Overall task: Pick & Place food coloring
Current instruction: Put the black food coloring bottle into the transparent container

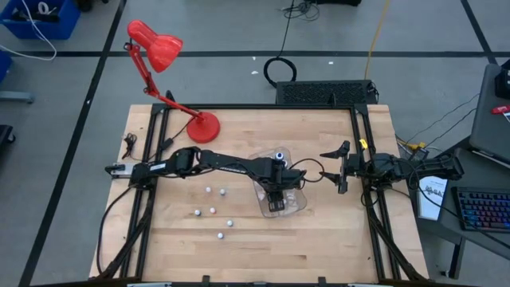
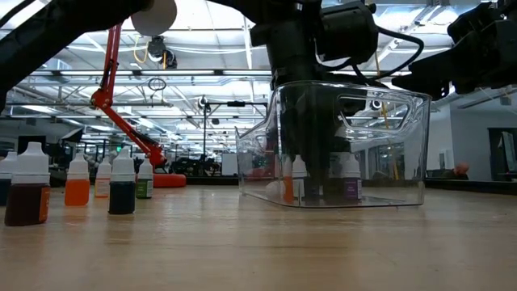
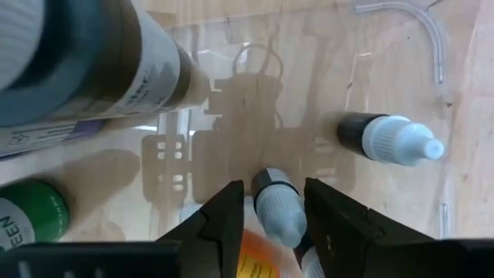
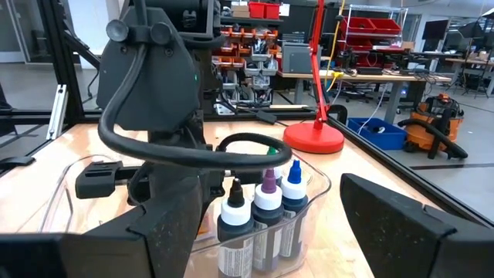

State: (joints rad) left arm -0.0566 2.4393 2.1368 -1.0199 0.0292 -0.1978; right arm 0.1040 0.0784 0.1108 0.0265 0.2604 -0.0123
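Left tool (image 3: 268, 202), reaching into the clear tray (image 1: 299, 203), has parted slightly around a small bottle (image 3: 276, 207), seemingly releasing it. Right tool (image 1: 343, 167) waits wide open and empty beside the tray.

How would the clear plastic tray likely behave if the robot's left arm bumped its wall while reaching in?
The clear plastic tray looks thin-walled and light, so it would probably slide on the smooth wooden table rather than tip, given its broad flat base. The bottles standing inside add some weight but could topple.
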